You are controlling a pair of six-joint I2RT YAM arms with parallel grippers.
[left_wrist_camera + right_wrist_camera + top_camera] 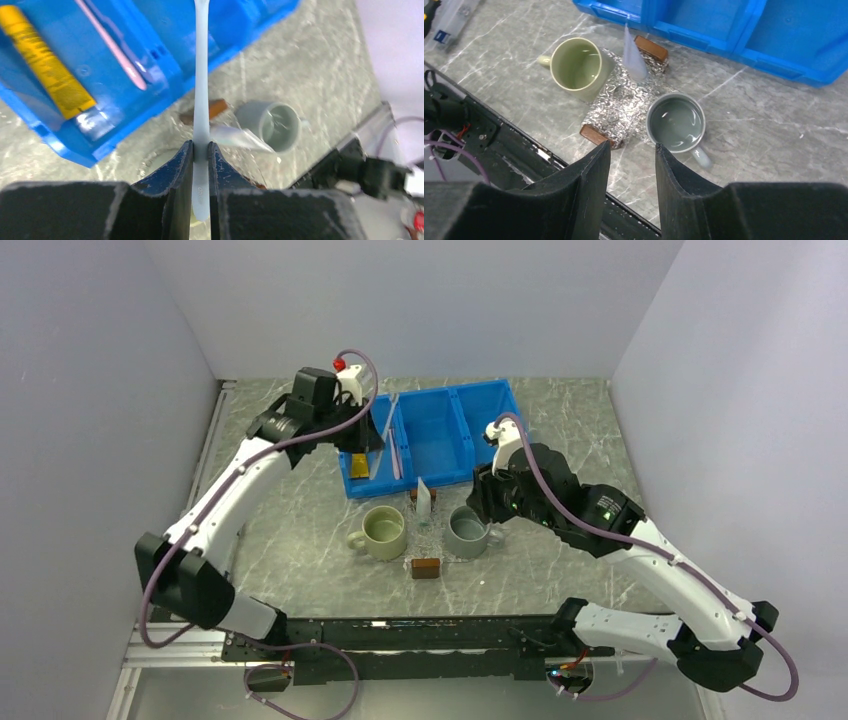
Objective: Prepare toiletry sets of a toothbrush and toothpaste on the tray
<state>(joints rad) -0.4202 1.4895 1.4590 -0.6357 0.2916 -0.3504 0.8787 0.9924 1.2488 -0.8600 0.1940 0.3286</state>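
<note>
Toothbrush (pixel 201 75): pale stick, pinched near the middle of its handle between the two pads of my left gripper (pixel 200 147), jaws closed hard on it, head pointing away from the wrist. It hangs in the air over the near edge of the bin (pixel 430 435), not yet on the tray (pixel 619 115). Gripping near the middle leaves both ends free, which I judge will help lay it flat. The tray sits between the green mug (pixel 576 67) and the grey mug (pixel 675 122), both close against its sides, so the free strip is narrow. A white tube (pixel 633 55) already stands on end by the far handle (pixel 651 47); this brush looks meant as its partner. In the bin's left compartment lie a yellow tube (pixel 47 65) and a pink brush (pixel 112 47), likely the second set. My right gripper (pixel 632 150) hovers near the grey mug, fingers apart, holding nothing.
</note>
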